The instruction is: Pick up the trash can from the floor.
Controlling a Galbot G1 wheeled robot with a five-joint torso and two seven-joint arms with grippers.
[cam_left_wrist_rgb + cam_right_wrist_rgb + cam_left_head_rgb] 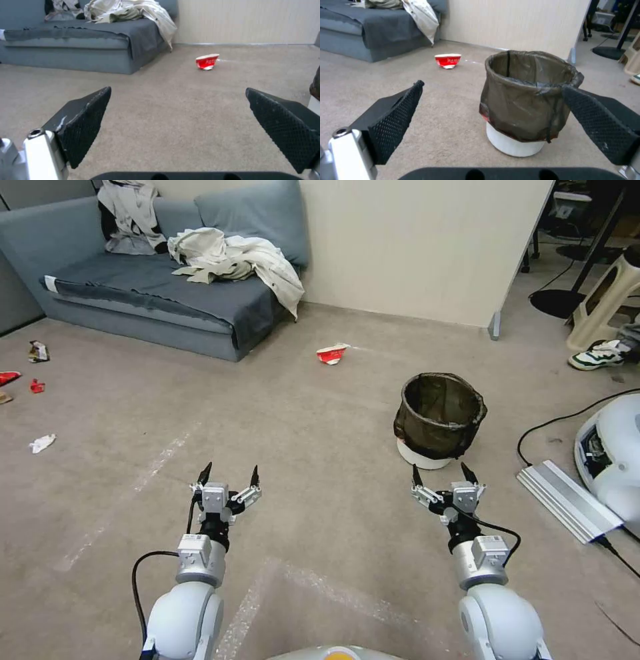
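Right jaws (441, 474) — trash can (439, 415) just beyond

The head camera looks down from high up at the carpet floor (320, 460). Each wrist camera sits low, just behind its own fingers, looking forward. All three see the red cup (331, 354), maybe crushed.

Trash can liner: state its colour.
Dark olive-black, translucent, on the trash can; the right wrist view shows it best.
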